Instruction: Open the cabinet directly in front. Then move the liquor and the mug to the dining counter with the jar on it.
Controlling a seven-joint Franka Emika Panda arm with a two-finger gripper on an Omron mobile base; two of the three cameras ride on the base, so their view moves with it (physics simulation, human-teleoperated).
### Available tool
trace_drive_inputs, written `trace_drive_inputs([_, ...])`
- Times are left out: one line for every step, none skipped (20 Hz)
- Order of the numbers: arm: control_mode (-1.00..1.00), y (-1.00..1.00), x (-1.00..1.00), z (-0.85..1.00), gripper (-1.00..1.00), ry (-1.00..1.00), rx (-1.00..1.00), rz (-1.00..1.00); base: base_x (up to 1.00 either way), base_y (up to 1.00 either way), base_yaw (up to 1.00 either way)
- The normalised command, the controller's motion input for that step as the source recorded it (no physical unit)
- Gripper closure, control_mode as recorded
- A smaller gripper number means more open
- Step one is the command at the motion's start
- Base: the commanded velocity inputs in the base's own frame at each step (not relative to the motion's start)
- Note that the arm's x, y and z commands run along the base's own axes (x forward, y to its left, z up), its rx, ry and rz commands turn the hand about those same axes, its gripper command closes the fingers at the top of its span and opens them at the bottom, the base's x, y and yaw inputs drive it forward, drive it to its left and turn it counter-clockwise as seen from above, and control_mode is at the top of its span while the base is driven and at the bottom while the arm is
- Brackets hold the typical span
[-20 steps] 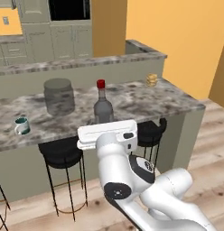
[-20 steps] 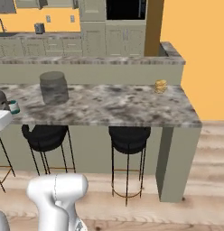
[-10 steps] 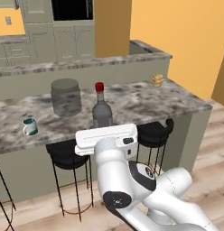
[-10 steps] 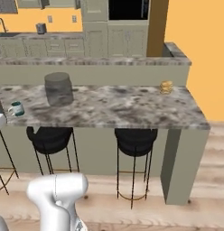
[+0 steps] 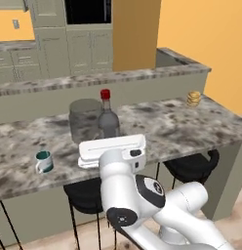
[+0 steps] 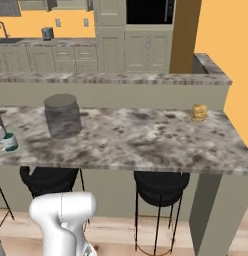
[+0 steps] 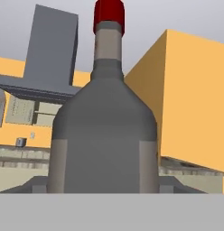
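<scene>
The bottle (image 5: 108,118) is held upright at the dining counter (image 5: 181,122) beside the jar (image 5: 84,120), with the mug (image 5: 44,161) further left on the same top. The claw grips the bottle's body. Judging by this, setting it down and letting go remain.

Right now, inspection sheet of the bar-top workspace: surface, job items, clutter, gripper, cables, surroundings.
Surface: dining counter, speckled marble with a raised back ledge.
Job's things: liquor held upright beside the jar; mug upright near the front edge, apart from both.
Clutter: small yellow-brown item at the far right end.
Gripper: gripper level in front of the liquor, which looms close up in the hand view; jaws wide, holding it.
Cables: nothing seen.
Surroundings: black stools under the counter, beige cabinets behind, orange walls.
</scene>
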Motion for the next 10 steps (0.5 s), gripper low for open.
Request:
trace_drive_inputs([1.0,0.0,0.0,0.0,1.0,0.0,0.0,0.0,0.32,-0.63,0.14])
trace_drive_inputs([1.0,0.0,0.0,0.0,1.0,0.0,0.0,0.0,0.26,-0.62,0.11])
trace_drive_inputs([1.0,0.0,0.0,0.0,1.0,0.0,0.0,0.0,0.25,-0.52,0.09])
trace_drive_inputs([1.0,0.0,0.0,0.0,1.0,0.0,0.0,0.0,0.12,-0.44,0.04])
trace_drive_inputs([1.0,0.0,0.0,0.0,1.0,0.0,0.0,0.0,0.12,-0.33,0.01])
trace_drive_inputs([1.0,0.0,0.0,0.0,1.0,0.0,0.0,0.0,0.05,-0.19,0.04])
trace_drive_inputs([1.0,0.0,0.0,0.0,1.0,0.0,0.0,0.0,0.0,-0.16,0.08])
trace_drive_inputs([-1.0,-0.22,0.0,0.0,1.0,0.0,0.03,0.04,0.0,0.0,0.0])
trace_drive_inputs([-1.0,-0.36,0.32,0.0,1.0,0.0,0.05,0.0,0.0,0.0,0.0])
trace_drive_inputs([-1.0,-0.44,0.49,0.0,1.0,0.06,0.08,0.0,0.0,0.0,0.0])
